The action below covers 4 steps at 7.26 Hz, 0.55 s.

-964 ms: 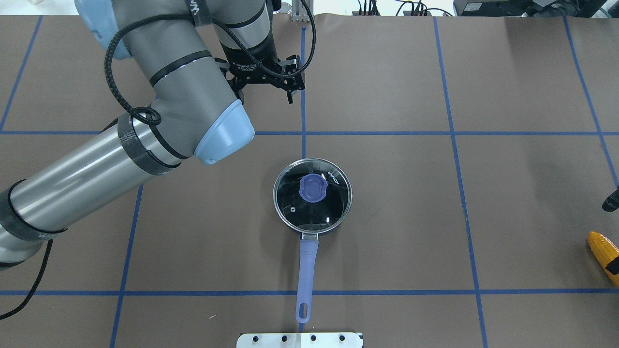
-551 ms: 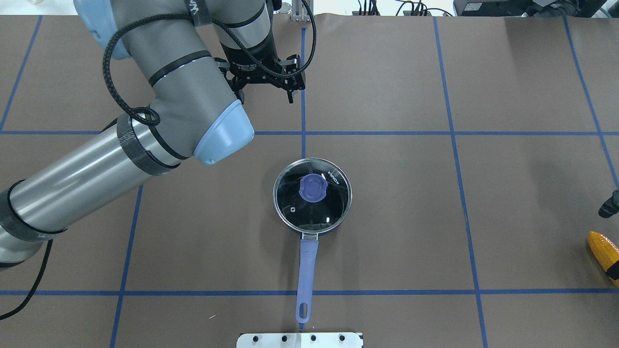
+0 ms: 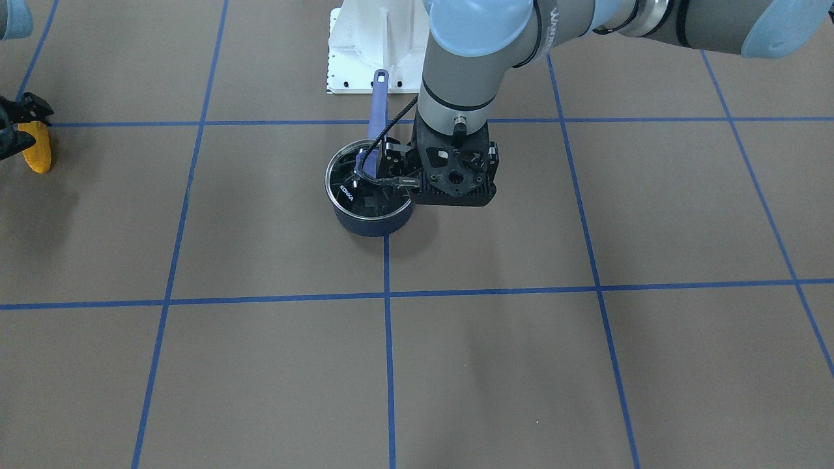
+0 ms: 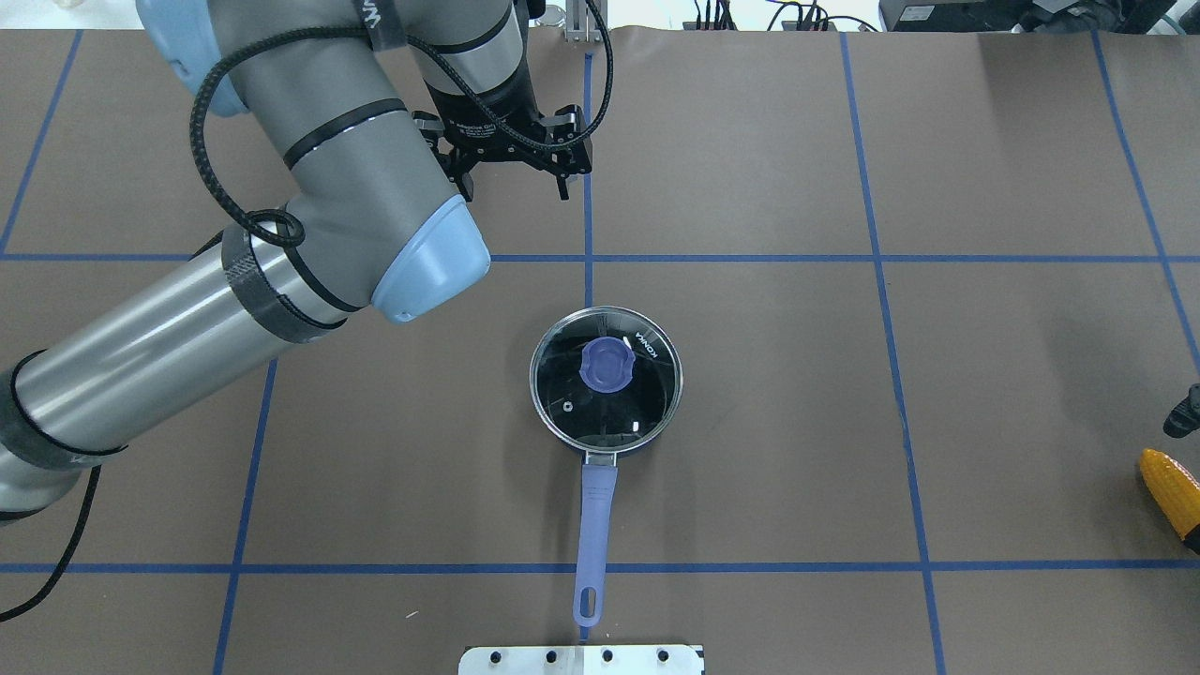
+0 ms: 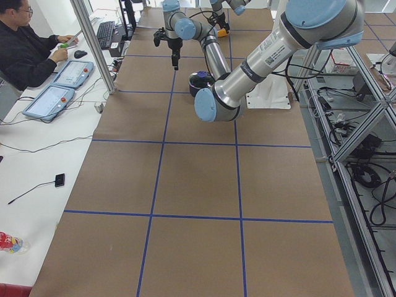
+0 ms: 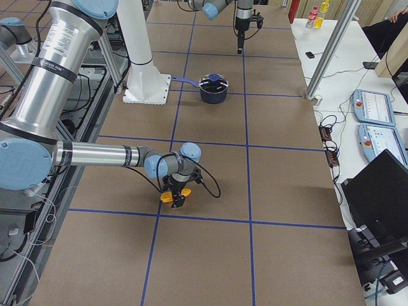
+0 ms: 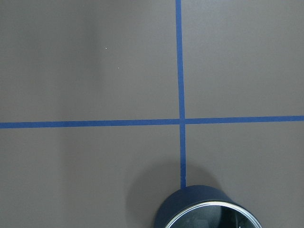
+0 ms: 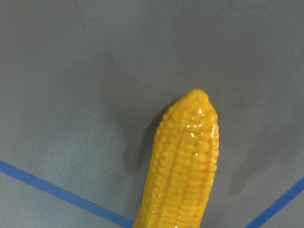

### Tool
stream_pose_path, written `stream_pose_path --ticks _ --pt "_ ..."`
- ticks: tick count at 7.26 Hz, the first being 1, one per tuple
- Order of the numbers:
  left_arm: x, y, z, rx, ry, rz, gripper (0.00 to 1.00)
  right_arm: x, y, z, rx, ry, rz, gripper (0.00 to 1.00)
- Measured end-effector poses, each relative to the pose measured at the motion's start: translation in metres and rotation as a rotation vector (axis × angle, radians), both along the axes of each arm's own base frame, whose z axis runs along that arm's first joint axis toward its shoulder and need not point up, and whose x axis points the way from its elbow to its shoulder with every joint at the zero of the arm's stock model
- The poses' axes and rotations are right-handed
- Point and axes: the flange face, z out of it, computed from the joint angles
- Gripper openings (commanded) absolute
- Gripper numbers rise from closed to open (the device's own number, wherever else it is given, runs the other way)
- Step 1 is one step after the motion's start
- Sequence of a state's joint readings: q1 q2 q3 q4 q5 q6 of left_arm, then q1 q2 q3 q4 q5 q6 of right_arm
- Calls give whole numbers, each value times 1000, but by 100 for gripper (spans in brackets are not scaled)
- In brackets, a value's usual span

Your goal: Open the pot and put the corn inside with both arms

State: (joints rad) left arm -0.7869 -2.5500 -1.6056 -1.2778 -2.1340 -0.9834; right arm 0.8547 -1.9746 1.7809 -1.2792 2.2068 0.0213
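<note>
The pot (image 4: 607, 380) stands mid-table with its glass lid on, a purple knob (image 4: 607, 364) on top, and its purple handle (image 4: 595, 534) toward the robot. My left gripper (image 4: 515, 187) hangs open and empty beyond the pot, well above the table. The left wrist view shows only the pot's rim (image 7: 209, 209) at its lower edge. The yellow corn (image 4: 1170, 486) lies on the table at the far right edge. My right gripper (image 4: 1189, 476) is open astride it, with one finger (image 4: 1182, 412) showing. The right wrist view shows the corn (image 8: 183, 166) straight below.
Brown table cover with a blue tape grid. The white arm base plate (image 4: 581, 659) sits at the near edge behind the pot's handle. An operator and control tablets (image 5: 59, 86) are at a side desk beyond the far table edge.
My right gripper's visible finger has shifted slightly toward the robot's side of the table beside the corn. The corn, pot and left gripper have barely moved.
</note>
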Motion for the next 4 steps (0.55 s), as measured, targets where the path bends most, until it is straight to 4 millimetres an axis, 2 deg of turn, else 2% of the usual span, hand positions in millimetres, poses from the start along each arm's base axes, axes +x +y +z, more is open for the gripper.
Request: stream_pose_path --ticks 1,2,4 --pt "0 0 -1 2 1 1 100 0 3 13 13 -14 -11 84" --pt "-1 1 -1 4 3 2 100 -2 4 17 22 -24 -17 82" --pt "-1 1 0 3 2 3 100 -8 3 9 37 -42 -27 81"
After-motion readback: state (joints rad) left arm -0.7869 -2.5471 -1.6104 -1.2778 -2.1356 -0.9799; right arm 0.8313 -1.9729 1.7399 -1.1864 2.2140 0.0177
